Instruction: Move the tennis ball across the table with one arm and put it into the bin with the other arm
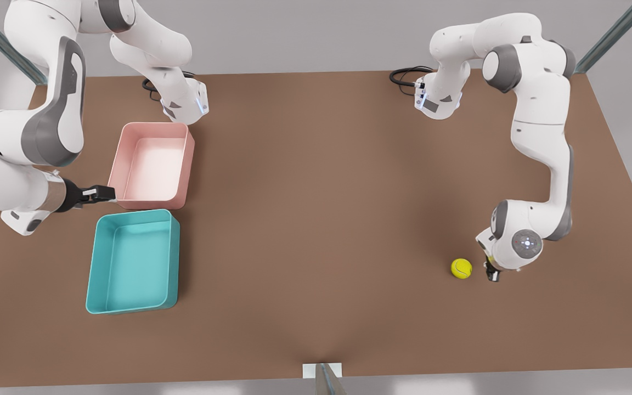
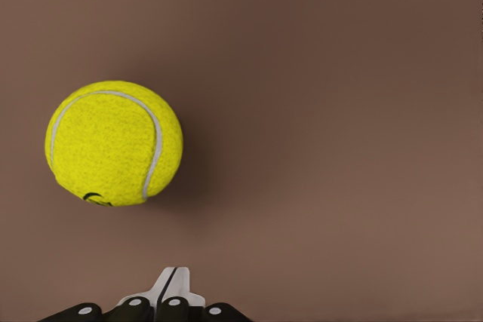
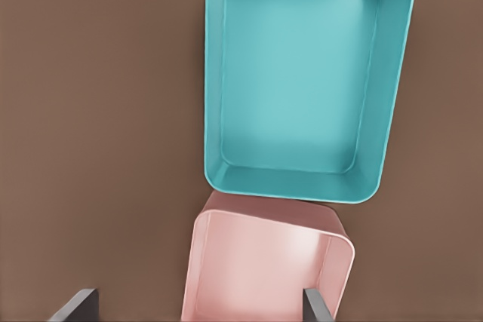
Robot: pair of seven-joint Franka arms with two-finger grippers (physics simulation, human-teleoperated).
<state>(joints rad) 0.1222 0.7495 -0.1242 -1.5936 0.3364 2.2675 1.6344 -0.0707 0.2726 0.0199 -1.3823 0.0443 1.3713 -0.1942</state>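
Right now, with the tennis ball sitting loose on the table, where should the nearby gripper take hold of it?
Grip the tennis ball across its widest middle, coming straight down: it is round and lies free on the table, so either side works. The left gripper sits beside it.

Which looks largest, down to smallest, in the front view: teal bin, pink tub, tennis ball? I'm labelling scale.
1. Teal rectangular plastic bin, largest.
2. Pale pink rectangular plastic tub, slightly smaller.
3. Small yellow-green tennis ball, far smallest.
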